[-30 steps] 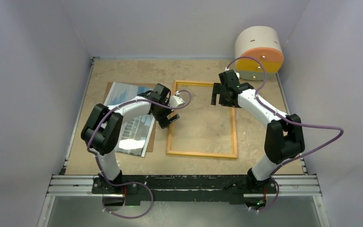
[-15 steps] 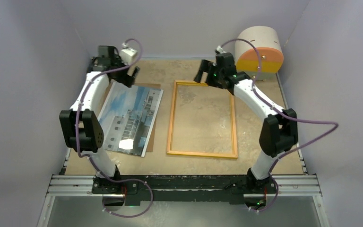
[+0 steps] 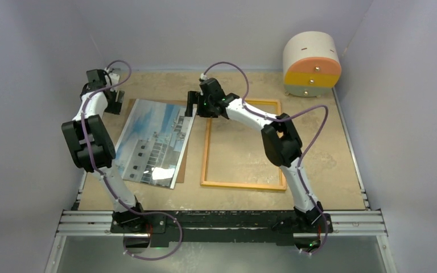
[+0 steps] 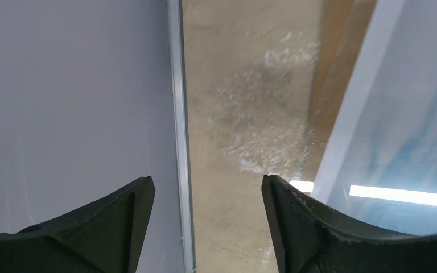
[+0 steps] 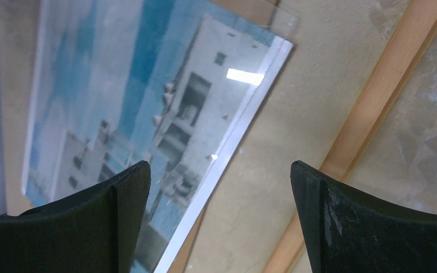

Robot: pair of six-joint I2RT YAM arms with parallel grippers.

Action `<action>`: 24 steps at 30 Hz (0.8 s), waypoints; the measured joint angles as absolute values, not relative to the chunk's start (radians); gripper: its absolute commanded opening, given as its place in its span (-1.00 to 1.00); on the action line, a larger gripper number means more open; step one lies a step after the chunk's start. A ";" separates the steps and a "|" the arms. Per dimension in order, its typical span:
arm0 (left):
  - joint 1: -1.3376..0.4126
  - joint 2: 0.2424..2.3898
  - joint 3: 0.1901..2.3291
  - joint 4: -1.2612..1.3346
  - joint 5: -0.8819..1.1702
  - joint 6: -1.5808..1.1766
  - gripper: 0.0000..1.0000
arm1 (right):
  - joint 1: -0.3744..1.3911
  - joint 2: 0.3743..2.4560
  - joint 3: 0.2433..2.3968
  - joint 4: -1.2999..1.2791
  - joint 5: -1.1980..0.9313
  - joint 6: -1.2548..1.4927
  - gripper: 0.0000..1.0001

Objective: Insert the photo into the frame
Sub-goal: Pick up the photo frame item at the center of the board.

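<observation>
The right gripper [image 3: 192, 106] has swung left over the photo's [image 3: 153, 142] far right corner, jaws wide and empty. The left gripper [image 3: 114, 100], likewise open, hangs by its far left corner; the photo lies flat beside the frame [image 3: 283, 148]

Glossy photo [image 3: 155, 141], seemingly wooden frame [image 3: 243, 185], matt table [image 3: 330, 133]

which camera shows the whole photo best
Top external: the photo shows almost whole, building and sky readable. The right wrist view catches much of it, but not the whole; the left wrist view gets just a blurred blue strip of it.
</observation>
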State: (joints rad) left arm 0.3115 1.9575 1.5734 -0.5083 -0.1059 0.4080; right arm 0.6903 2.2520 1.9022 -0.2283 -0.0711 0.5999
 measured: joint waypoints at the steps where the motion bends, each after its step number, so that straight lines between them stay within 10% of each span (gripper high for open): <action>1: 0.315 1.961 1.556 -0.493 -0.128 0.408 0.44 | 0.686 2.285 1.919 -0.233 -0.072 0.604 0.86; 24: 0.321 2.015 1.409 -0.384 -0.130 0.450 0.44 | 0.630 2.612 2.298 -0.211 -0.090 0.646 0.81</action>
